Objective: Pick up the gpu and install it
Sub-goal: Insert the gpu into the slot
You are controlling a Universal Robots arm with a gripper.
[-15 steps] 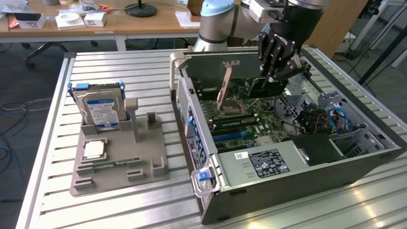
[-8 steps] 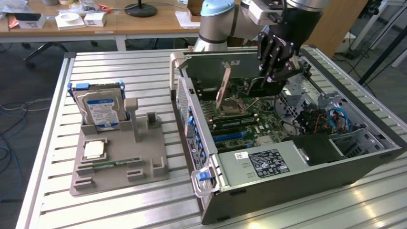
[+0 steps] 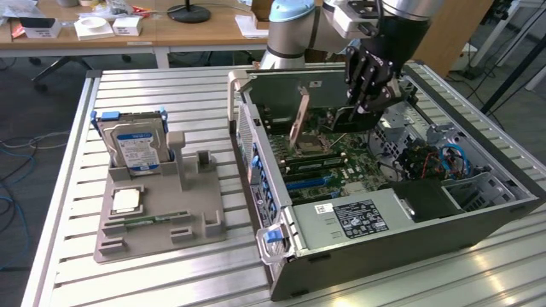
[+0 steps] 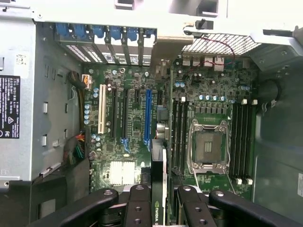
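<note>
The gpu (image 3: 339, 121) hangs on edge inside the open computer case (image 3: 410, 256), above the motherboard (image 3: 341, 160). My gripper (image 3: 369, 102) is shut on its upper edge. The card's pale end bracket (image 3: 298, 125) points toward the case's slotted rear wall. In the wrist view the gpu (image 4: 159, 172) is a thin dark strip running away from my gripper (image 4: 158, 201) toward the rear slots, its bracket (image 4: 163, 59) close to the slot covers. It lies alongside the long blue expansion slot (image 4: 147, 113). I cannot tell whether it touches the board.
A grey fixture (image 3: 192, 224) at the exterior view's left holds a blue-labelled hard drive (image 3: 135, 144), a square chip (image 3: 126, 200) and a green memory stick (image 3: 153, 219). Inside the case are the power supply (image 3: 358, 217), cables (image 3: 439, 160) and an open processor socket (image 4: 207, 146).
</note>
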